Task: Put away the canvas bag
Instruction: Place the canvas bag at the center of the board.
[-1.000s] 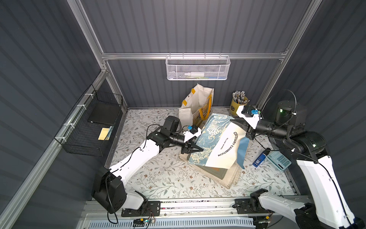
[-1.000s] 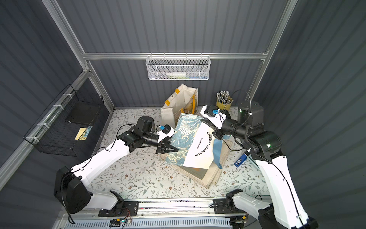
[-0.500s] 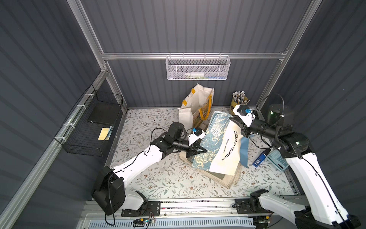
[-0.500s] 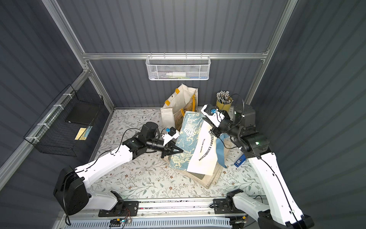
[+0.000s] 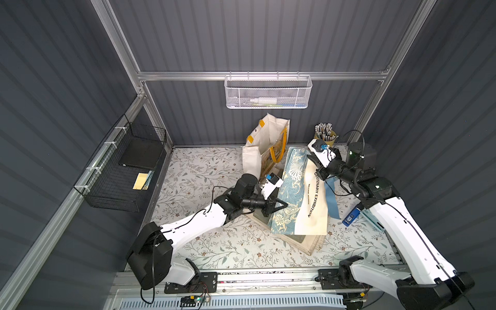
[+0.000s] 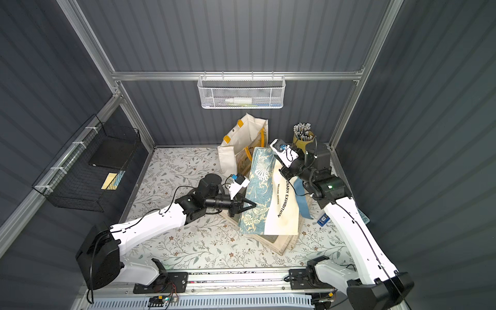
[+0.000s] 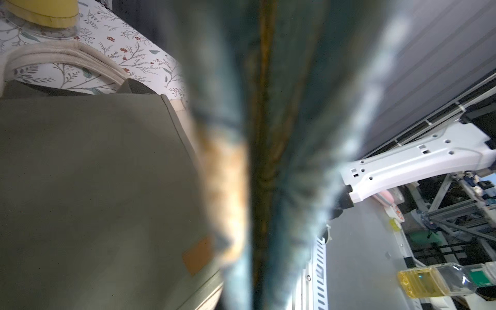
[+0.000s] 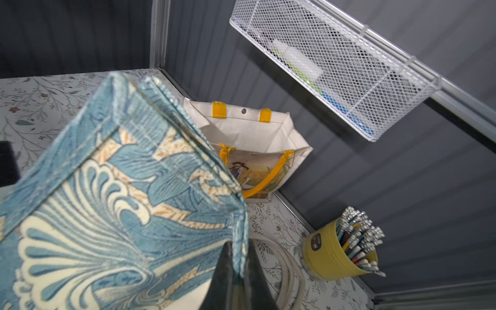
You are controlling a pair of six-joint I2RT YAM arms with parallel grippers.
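Both top views lit evenly and softly from above. White floral-patterned tabletop (image 5: 204,171) rendered brightest; dark grey ribbed walls (image 5: 268,40) kept dim. Faint soft shadows cast under white robot arms (image 5: 193,228). Walls splayed toward frame edges by wide-angle lens. In left wrist view, blue-and-cream patterned canvas bag (image 7: 268,161) pressed near lens and smeared out of focus; olive-green fabric bag (image 7: 94,188) held sharper. In right wrist view, same patterned fabric rendered crisp; white wire-mesh basket (image 8: 335,67) slightly softened.

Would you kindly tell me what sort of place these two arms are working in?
Likely a mock storage closet built as a robot test cell: dark ribbed wall panels on an aluminium frame, a white mesh basket hung at the back, a black wire basket on the side.
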